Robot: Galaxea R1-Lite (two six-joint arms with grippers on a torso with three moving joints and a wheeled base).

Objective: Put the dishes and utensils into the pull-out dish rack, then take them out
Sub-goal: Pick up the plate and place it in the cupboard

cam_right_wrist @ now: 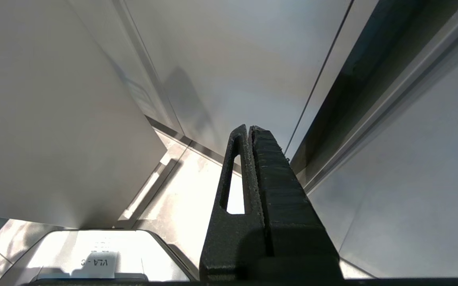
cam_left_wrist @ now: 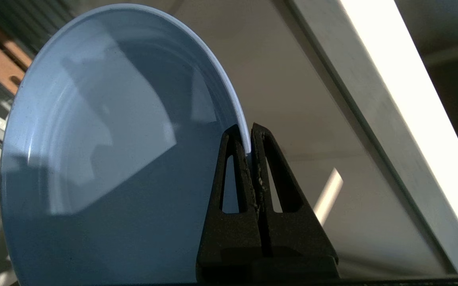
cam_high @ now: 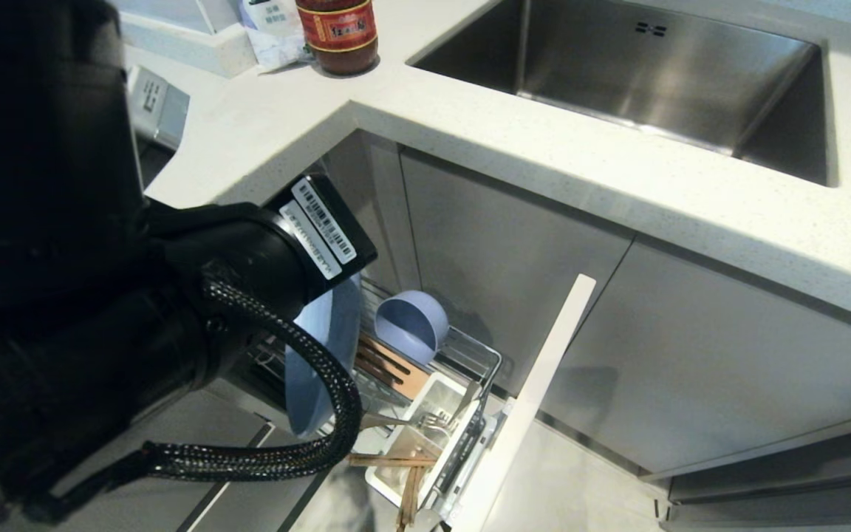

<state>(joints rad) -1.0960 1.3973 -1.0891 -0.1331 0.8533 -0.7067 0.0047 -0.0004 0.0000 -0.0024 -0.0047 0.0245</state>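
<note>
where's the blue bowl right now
The blue bowl lies tipped on its side at the back of the pull-out dish rack, just right of the plate in head view.

I see a white speckled stone countertop [cam_high: 514, 140] with an inset stainless steel sink [cam_high: 640, 66], flat pale-grey cabinet fronts [cam_high: 691, 355] below, grey tiled floor [cam_high: 573, 488]. Dark red-labelled jar [cam_high: 338, 33] at the counter's back corner. Bright glare on the floor.

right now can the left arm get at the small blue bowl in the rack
Probably not: the left gripper is shut on the plate, which stands between the arm and the bowl.
</note>
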